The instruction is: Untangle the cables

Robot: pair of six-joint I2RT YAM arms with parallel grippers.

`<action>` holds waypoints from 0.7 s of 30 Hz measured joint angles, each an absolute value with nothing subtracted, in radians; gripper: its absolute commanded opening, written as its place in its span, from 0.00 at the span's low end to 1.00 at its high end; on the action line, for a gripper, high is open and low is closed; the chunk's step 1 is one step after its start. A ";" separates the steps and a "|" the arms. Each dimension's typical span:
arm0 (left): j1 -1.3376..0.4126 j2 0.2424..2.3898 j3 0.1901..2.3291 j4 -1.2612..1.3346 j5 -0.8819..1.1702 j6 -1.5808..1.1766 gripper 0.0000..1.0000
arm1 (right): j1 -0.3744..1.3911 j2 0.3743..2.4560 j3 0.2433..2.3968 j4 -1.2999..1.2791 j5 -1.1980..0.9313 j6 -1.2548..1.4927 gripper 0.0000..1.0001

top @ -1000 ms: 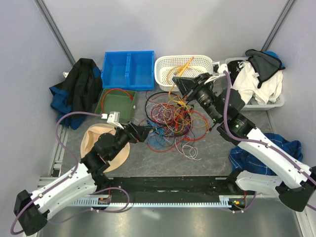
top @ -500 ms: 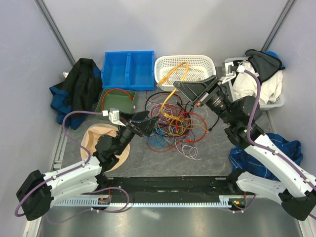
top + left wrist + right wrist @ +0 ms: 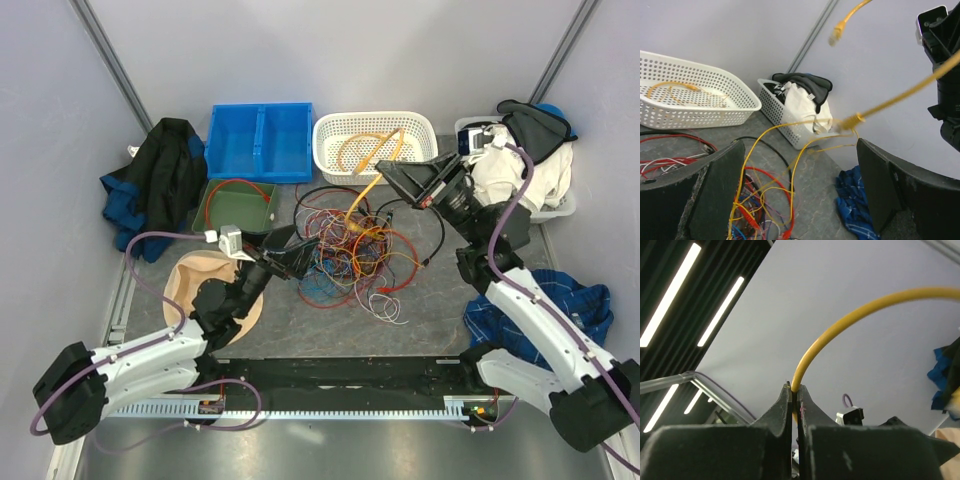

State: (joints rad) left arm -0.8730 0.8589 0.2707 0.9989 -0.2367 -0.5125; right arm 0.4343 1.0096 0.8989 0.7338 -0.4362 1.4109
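The cables (image 3: 345, 248) lie in a tangle of red, orange-yellow, black, blue and white wires at the table's middle. My right gripper (image 3: 384, 168) is raised above the tangle's far side and is shut on an orange-yellow cable (image 3: 362, 200). In the right wrist view the jaws (image 3: 795, 390) pinch that cable (image 3: 855, 310). The cable runs taut from the tangle up to the gripper (image 3: 900, 97). My left gripper (image 3: 297, 254) is open and empty at the tangle's left edge. In the left wrist view (image 3: 800, 195) red and yellow loops (image 3: 765, 195) lie between its fingers.
A white basket (image 3: 425, 128) holding an orange-yellow coil stands behind the tangle, with a blue bin (image 3: 260, 140) to its left. A green tray (image 3: 215, 222) holds a red cable. A dark jacket (image 3: 160, 180), a tan hat (image 3: 190, 275), a clothes basket (image 3: 565, 205) and a blue cloth (image 3: 545, 310) lie around.
My right gripper has lifted and swung back to the right, pulling the orange-yellow cable taut out of the tangle. My left gripper has risen and moved closer to the tangle's left edge.
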 measured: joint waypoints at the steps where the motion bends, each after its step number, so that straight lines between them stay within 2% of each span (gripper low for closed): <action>1: -0.874 0.876 0.271 1.003 -0.237 -0.495 1.00 | 0.435 1.021 0.873 0.784 -0.448 1.450 0.00; 5: -0.891 0.959 0.271 1.024 -0.233 -0.424 1.00 | 0.436 1.058 0.854 0.814 -0.474 1.522 0.00; 19: -0.955 1.365 0.324 1.204 -0.207 -0.253 1.00 | 0.436 0.995 0.925 0.789 -0.504 1.534 0.00; 21: -0.955 1.420 0.361 1.229 -0.207 -0.245 0.94 | 0.436 0.992 0.925 0.780 -0.506 1.534 0.00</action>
